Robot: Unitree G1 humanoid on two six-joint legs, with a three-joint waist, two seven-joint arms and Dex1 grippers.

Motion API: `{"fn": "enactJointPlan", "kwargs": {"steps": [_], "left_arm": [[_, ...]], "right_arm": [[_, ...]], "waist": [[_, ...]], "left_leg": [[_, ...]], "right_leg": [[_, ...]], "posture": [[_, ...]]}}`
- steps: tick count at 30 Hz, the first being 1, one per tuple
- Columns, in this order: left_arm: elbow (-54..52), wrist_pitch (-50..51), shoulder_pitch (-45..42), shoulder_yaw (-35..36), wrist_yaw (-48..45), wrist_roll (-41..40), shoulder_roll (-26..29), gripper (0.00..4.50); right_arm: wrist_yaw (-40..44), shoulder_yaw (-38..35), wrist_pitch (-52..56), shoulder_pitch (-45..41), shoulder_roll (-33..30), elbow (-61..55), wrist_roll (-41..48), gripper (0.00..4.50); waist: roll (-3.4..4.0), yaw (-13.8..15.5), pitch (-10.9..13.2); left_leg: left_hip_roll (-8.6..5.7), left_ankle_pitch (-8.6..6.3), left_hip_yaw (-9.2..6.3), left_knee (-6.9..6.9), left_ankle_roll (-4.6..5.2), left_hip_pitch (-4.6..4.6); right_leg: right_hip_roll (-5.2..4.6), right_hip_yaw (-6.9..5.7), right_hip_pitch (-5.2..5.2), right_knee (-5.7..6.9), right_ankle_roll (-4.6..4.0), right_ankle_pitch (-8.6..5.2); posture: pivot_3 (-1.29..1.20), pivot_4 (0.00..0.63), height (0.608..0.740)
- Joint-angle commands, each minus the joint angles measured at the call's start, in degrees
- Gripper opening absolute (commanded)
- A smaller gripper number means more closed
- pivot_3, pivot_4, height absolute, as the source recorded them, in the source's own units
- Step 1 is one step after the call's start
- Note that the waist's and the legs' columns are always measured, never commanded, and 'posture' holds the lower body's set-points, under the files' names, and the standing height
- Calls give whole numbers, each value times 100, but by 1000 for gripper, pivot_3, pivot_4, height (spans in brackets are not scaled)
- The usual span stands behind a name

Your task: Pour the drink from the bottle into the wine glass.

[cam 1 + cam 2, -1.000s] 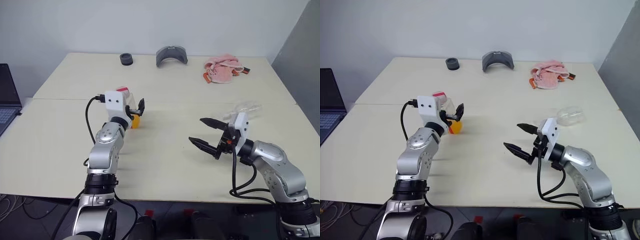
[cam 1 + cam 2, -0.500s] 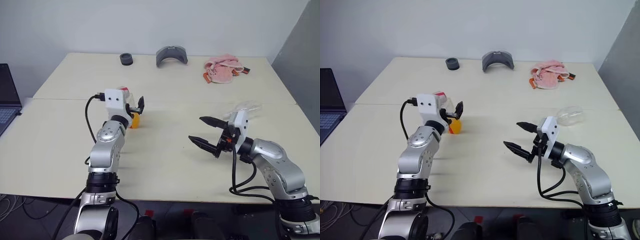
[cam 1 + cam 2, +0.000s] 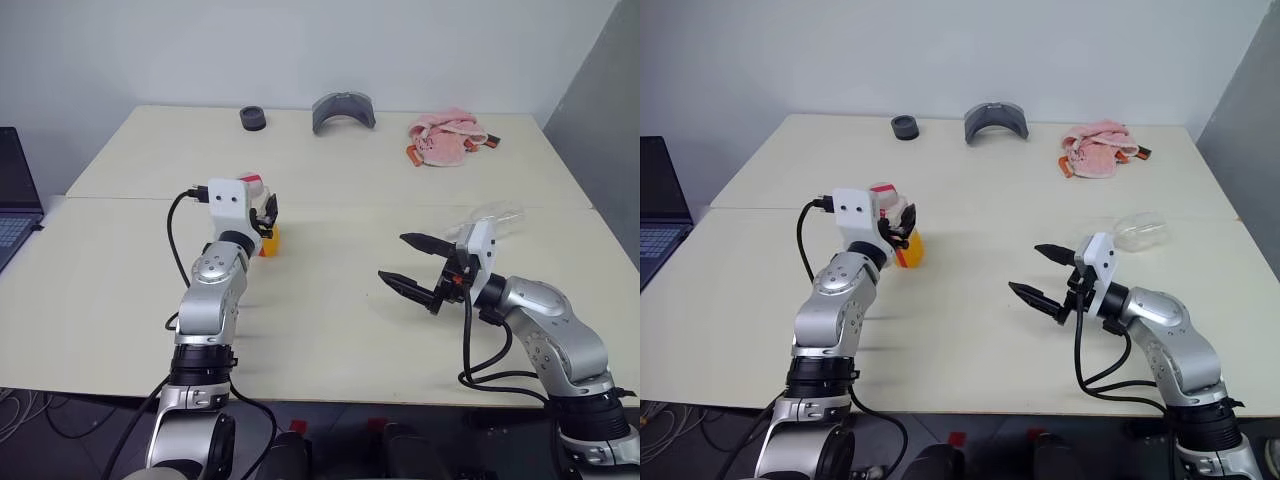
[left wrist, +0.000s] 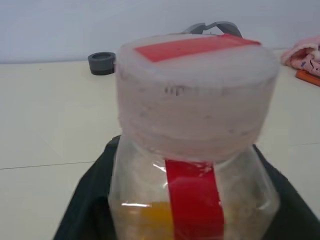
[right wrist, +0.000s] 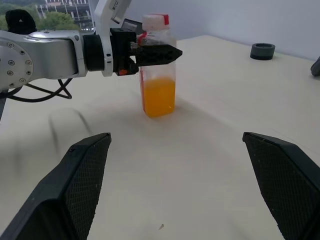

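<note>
The small clear plastic bottle [image 5: 158, 65], red strip down its side, stands upright on the pale matte desk [image 3: 330, 300], orange-yellow drink [image 5: 159, 96] filling its lower part. The left gripper [image 5: 162, 54] is clamped on its upper body, black fingers pinching the sides. At four o'clock, well apart, the right gripper [image 3: 412, 262] hovers with textured fingers spread wide, holding nothing. Beyond it, a clear wine glass [image 3: 1137, 231] lies on its side.

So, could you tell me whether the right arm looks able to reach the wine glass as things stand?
Probably yes: the wine glass lies tipped over just beyond the open right gripper, with bare table around it.
</note>
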Motion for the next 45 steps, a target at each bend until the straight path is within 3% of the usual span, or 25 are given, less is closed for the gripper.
{"fn": "enactJointPlan", "kwargs": {"steps": [1, 9, 17, 24, 32, 37, 45], "left_arm": [[-238, -130, -98, 48, -53, -20, 45, 1867], [-639, -288, 243, 49, -401, -234, 45, 1866], [-912, -433, 387, -193, -1842, -1019, 110, 1841], [-37, -781, -91, -593, -3321, -1386, 75, 1841], [1128, -1139, -879, -1201, -5120, -1440, -18, 1832], [1613, -1398, -1168, -1324, -5664, -1395, -49, 1831], [1934, -1612, -1276, -1461, -6184, -1334, -203, 1827]], "right_arm": [[44, -63, -131, -100, -10, -110, 7, 4500], [-19, -138, -208, -61, -17, -124, -57, 4500], [-253, -414, -196, 94, -62, -199, -39, 4500], [-429, -784, 349, 210, -437, -526, 215, 4500], [-1145, -1022, 1877, -234, -707, -1663, 1222, 4500], [-1684, -843, 2352, -629, -517, -1989, 1456, 4500], [-2118, -144, 2359, -1080, -214, -1943, 985, 4500]], "waist": [[-1, 0, 0], [-2, -1, 1], [-5, 1, 3], [-7, 6, 4], [-9, -18, 6], [-9, -18, 6], [-9, -16, 6]], "left_leg": [[0, 1, 0, 0, -3, 0], [0, 2, 1, -1, -4, -1], [-1, 6, 1, -1, -12, -3], [-7, 7, 9, 0, -10, -4], [-8, -1, 11, -1, 4, -6], [-6, -4, 8, -1, 10, -6], [-7, -5, -1, 1, 11, -14]], "right_leg": [[0, 0, 0, 0, 0, 0], [-2, 1, -1, -1, 0, 0], [-2, 0, -1, -1, 0, 0], [8, -4, 0, -1, 0, 0], [12, -2, -1, -1, 0, 0], [18, -3, -1, -2, 0, 0], [15, -2, -8, -1, 0, 0]], "posture": [[0, 150, 740], [0, 150, 740], [0, 150, 740], [0, 150, 740], [0, 150, 740], [0, 150, 740], [0, 150, 740]]}}
